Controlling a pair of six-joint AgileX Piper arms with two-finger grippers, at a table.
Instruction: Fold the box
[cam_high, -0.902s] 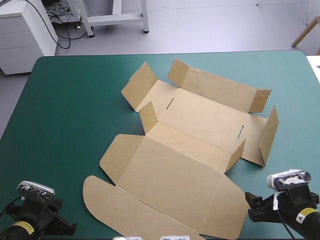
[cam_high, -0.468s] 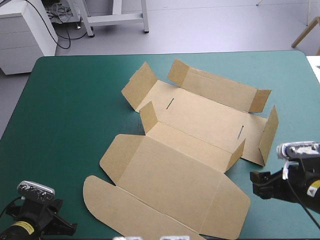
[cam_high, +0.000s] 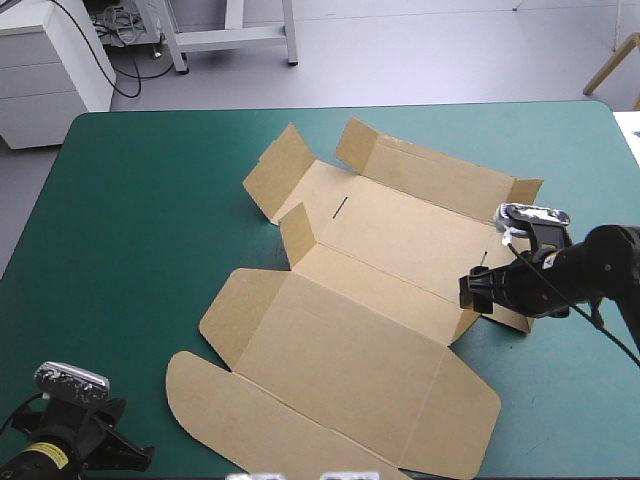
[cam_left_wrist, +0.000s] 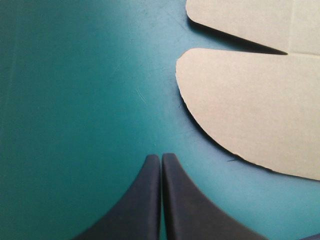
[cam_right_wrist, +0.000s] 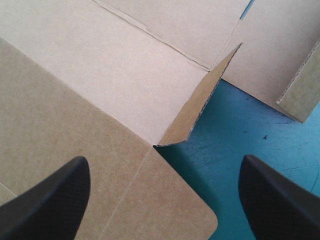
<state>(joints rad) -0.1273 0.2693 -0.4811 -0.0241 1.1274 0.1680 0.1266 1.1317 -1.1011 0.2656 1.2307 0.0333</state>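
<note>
Over the box's (cam_high: 370, 330) right side, the right gripper (cam_high: 476, 290) hangs with its black fingers spread wide, holding nothing. In the right wrist view, the right gripper (cam_right_wrist: 164, 159) has one finger above the box's (cam_right_wrist: 100, 75) broad flat panel. The other finger is above the teal-green cover (cam_right_wrist: 235, 150) just beside the box. Ahead of the gap between them a small corner flap (cam_right_wrist: 200, 110) stands up from a crease. Whether the fingers touch the board cannot be told.

Off the box's near left corner, the left gripper (cam_left_wrist: 161, 157) has its fingers pressed together into one point, with nothing between them. Its tip sits over bare cover, just short of the box's rounded flap (cam_left_wrist: 250, 110).

The box lies opened out across the middle of the cover (cam_high: 140, 220), mostly flat. Its large near panel and the rounded flap (cam_high: 220, 400) rest on the cover. Beyond them, the tray part has its far long wall (cam_high: 440, 180) raised and leaning. Flaps also stand at its left end (cam_high: 275, 175). Two thin slots (cam_high: 340, 207) show in the tray's floor.
</note>
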